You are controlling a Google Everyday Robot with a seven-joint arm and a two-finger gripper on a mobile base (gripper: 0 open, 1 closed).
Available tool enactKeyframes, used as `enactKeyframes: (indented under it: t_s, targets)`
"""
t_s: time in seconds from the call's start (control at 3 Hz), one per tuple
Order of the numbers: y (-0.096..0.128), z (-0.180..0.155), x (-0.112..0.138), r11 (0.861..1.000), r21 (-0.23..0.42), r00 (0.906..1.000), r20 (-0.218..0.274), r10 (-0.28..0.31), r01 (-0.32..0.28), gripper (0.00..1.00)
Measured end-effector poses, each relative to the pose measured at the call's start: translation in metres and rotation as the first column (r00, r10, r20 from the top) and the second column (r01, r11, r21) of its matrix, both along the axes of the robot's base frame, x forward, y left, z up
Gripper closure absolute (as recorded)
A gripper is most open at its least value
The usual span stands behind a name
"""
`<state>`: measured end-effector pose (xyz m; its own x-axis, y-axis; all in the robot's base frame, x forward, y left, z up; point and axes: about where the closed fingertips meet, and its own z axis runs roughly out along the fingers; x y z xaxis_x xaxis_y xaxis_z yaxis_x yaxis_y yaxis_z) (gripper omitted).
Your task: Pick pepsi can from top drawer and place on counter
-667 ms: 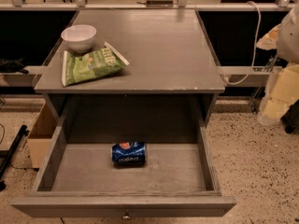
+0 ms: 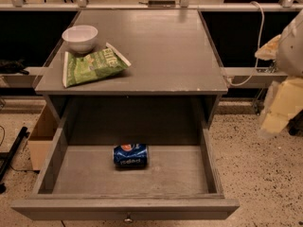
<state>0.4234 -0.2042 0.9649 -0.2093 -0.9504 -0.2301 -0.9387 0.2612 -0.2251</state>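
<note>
Approach is the step in hand, as I judge it: the pepsi can [image 2: 130, 155] lies untouched in the top drawer [image 2: 124, 205], and nothing has been set down on the counter [image 2: 165, 46] for the task. The drawer stands pulled fully out, its knob [image 2: 128, 219] at the bottom edge of the view. The can rests on its side on the flat drawer floor, a little left of the middle and nearer the back than the front, with its logo up and its long axis running left to right.

The gripper [image 2: 277, 112] shows only as a pale, blurred mass at the far right edge, out over the speckled floor [image 2: 265, 174], beside the cabinet and about level with the counter edge. Whether it is open or closed I cannot tell. It is well apart from the can, up and to the right of it, with the drawer's right wall between them.

The next move probably calls for swinging the gripper in over the open drawer, lowering it under the counter's overhang, and closing across the can's round body. A can on its side may roll if nudged.

A white bowl [image 2: 80, 38] and a green chip bag [image 2: 92, 66] occupy the counter's left side; the right half looks the easier place to set the can.
</note>
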Motion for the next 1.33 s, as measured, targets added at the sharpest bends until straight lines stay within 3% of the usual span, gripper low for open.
enactKeyframes:
  t_s: [0.67, 1.33]
  targets:
    - [0.063, -0.053, -0.049, 0.99, 0.108, 0.9928, -0.072, 0.096, -0.088, 0.0]
    - [0.139, -0.098, -0.047, 0.963, 0.21, 0.9762, -0.096, 0.195, -0.171, 0.0]
